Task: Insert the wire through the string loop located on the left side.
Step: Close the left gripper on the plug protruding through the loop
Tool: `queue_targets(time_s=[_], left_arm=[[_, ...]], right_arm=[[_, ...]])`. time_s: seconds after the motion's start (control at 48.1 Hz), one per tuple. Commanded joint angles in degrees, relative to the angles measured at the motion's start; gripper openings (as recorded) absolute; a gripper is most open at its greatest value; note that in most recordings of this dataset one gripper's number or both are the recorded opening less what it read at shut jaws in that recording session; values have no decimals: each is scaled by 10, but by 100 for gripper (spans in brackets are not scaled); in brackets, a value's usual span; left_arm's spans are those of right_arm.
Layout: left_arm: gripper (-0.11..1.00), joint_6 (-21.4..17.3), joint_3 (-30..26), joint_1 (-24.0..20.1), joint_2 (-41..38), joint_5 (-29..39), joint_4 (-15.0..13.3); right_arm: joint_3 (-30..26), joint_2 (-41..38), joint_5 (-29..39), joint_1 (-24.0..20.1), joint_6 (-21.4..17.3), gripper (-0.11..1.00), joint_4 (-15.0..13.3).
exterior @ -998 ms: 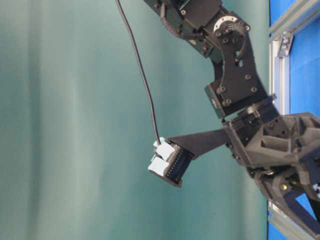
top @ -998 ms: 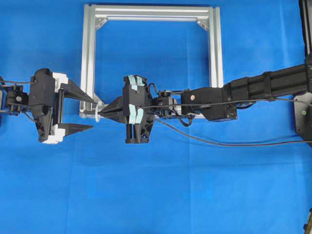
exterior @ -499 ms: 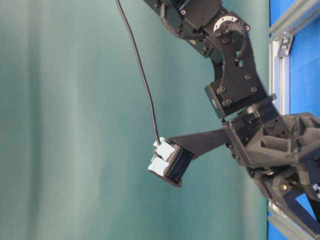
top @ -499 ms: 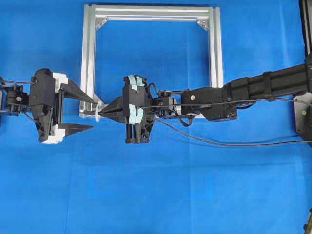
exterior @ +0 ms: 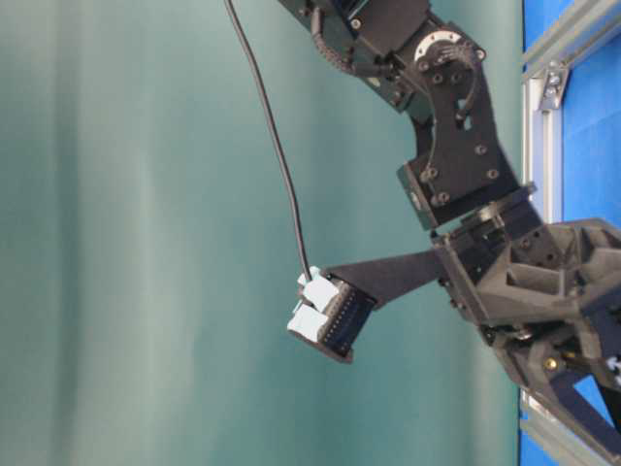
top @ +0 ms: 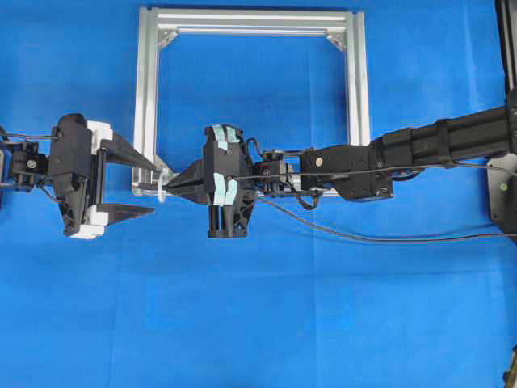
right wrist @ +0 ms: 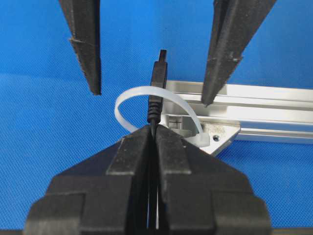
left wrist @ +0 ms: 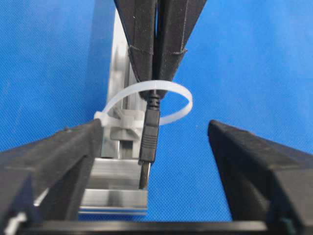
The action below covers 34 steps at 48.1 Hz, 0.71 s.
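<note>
My right gripper [right wrist: 152, 131] is shut on the black wire [top: 363, 237] just behind its plug [right wrist: 157, 83]. The plug [left wrist: 149, 137] pokes toward the left arm, and the whitish string loop [left wrist: 182, 98] arches around the wire right behind it, so the plug looks threaded through. That loop [right wrist: 126, 100] is tied to the silver frame's near left corner [top: 145, 182]. My left gripper [left wrist: 154, 128] stands open, one finger on each side of the plug, touching neither plug nor loop. Overhead, the left gripper [top: 155, 189] faces the right gripper [top: 174, 187] across the loop [top: 164, 189].
The square aluminium frame [top: 355, 97] lies on the blue cloth behind both grippers. The wire's slack trails right along the cloth below the right arm [top: 436, 141]. In the table-level view arm links [exterior: 456, 165] show against a green backdrop.
</note>
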State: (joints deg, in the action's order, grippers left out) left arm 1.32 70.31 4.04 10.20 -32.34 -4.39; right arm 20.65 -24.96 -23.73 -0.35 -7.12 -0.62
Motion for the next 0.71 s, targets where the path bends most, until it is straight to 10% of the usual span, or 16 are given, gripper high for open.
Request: queue_targets(time_s=[0.0,0.208,0.686], left_arm=[[70,-2,-8,1,4,4,1],[9,-2,-7,1,4,10,1],[8,2,-8,-7,4,19,1]], right_arm=[[-13,11,-4,3,0,-1,0],[-13,11,-4,3,0,-1,0],[-13,11,-2,3,1,-1,-4]])
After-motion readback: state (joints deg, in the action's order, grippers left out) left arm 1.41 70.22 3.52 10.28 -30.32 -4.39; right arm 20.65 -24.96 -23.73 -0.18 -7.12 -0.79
